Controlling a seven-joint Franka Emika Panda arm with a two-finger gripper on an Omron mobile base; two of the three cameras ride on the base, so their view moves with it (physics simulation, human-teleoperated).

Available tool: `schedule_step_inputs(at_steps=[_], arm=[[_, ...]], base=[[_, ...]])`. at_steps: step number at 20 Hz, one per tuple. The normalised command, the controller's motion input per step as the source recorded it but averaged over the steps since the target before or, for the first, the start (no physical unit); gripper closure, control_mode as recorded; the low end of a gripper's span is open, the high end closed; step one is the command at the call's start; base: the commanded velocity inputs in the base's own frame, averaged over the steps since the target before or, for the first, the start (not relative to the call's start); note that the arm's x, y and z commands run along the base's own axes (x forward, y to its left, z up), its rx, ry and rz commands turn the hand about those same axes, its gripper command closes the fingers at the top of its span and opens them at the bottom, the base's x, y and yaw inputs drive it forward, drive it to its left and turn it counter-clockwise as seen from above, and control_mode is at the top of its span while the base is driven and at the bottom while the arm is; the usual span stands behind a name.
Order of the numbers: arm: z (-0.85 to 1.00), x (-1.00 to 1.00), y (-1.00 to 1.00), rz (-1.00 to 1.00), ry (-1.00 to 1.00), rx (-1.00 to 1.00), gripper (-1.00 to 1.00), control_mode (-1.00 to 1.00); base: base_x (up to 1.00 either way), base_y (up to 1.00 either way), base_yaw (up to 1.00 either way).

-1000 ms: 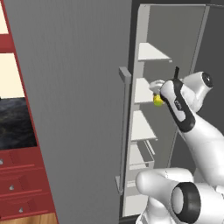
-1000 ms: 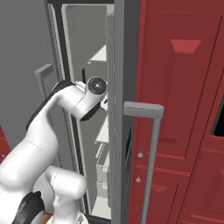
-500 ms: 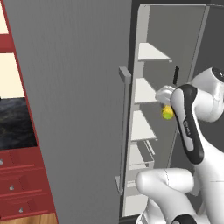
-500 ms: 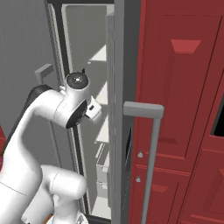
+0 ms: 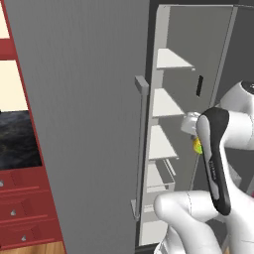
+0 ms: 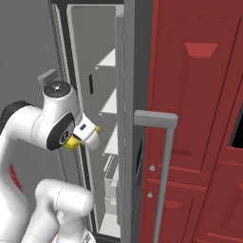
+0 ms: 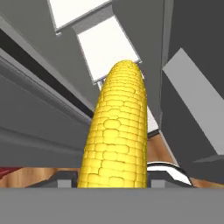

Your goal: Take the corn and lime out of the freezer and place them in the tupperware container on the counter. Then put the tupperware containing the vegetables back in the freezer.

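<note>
Hand view: the corn [image 7: 116,131] stands lengthwise up from between the 2 finger tips, its yellow kernels running from the bottom edge to a rounded tip near the middle of the picture. The gripper [image 7: 111,178] is partly closed, its jaws set against the 2 sides of the cob, so it has hold of the corn. Behind the cob are pale freezer shelves [image 7: 109,46] and grey panels, with a strip of wood floor [image 7: 39,174] lower down.

In the left base view the corn [image 5: 197,145] shows as a small yellow and green spot at the gripper [image 5: 193,134], just in front of the open freezer [image 5: 198,59], level with the shelf [image 5: 161,144] that is third from the top. It is clear of the shelves, touching none of them. The freezer door [image 5: 79,124] stands swung wide to the left of the compartment, its bar handle [image 5: 140,149] along the edge nearest the shelves. Left of the door a piece of the black counter [image 5: 17,139] sits over red drawers [image 5: 22,208] with small knobs.

In the right base view the corn [image 6: 71,142] peeks out yellow under the white hand [image 6: 85,135], again in front of the freezer opening. Right of the freezer stands a tall red cabinet [image 6: 199,118], with a grey bar handle [image 6: 163,166] just beside the freezer's edge.
</note>
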Motion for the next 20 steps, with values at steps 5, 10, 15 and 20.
schedule_step_inputs(at_steps=[5,10,15,20], arm=[[-0.01,-0.28,0.07,0.0,0.02,-0.03,1.0,1.0],[0.0,0.0,0.0,0.0,0.0,0.0,1.0,1.0],[0.0,0.0,0.0,0.0,0.0,0.0,1.0,1.0],[0.0,0.0,0.0,0.0,0.0,0.0,1.0,1.0]], base=[[-0.6,0.25,0.0],[-0.8,0.96,0.0],[-0.11,1.0,0.0],[0.17,1.0,0.0]])
